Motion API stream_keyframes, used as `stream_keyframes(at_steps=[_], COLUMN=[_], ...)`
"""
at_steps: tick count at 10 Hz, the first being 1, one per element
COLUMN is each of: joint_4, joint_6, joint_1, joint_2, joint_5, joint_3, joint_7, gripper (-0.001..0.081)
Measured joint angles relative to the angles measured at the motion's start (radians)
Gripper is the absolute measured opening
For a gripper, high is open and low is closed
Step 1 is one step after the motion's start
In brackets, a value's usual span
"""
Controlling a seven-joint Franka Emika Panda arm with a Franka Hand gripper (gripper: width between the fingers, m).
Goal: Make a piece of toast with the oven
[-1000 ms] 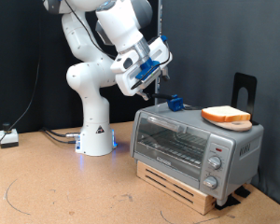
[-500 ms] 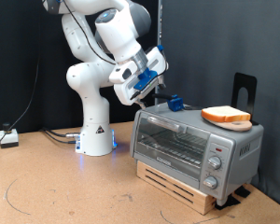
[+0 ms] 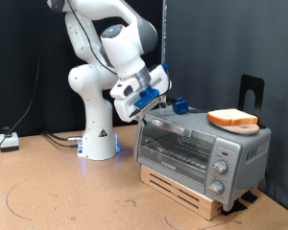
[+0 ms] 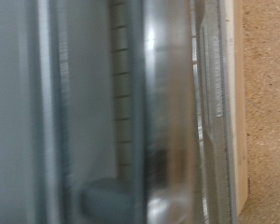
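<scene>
The silver-grey oven stands on a wooden pallet at the exterior view's right, its glass door closed. The piece of toast lies flat on the oven's top, towards the right. My gripper hangs just above the oven's top left corner, near the upper edge of the door, and holds nothing that shows. The wrist view is a blurred close-up of the oven's glass door with the wire rack behind it. My fingers do not show there.
A small blue object sits on the oven's top beside my gripper. A black stand rises behind the oven. The wooden pallet lies under the oven. The arm's base and cables are at the left on the cork table.
My gripper has moved down and to the exterior view's left, from above the oven's top to its top left corner by the door. The toast and the oven have not moved.
</scene>
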Motion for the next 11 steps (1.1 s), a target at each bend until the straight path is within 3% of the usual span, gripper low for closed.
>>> stream_keyframes(at_steps=[6,11], joint_4=[0.003,0.015], joint_6=[0.048,0.08], joint_1=[-0.002,-0.085], joint_2=[0.105,0.129], joint_5=[0.007,-0.059], joint_3=[-0.011,-0.056], joint_7=[-0.045,-0.051], gripper=[0.0807,0.0807])
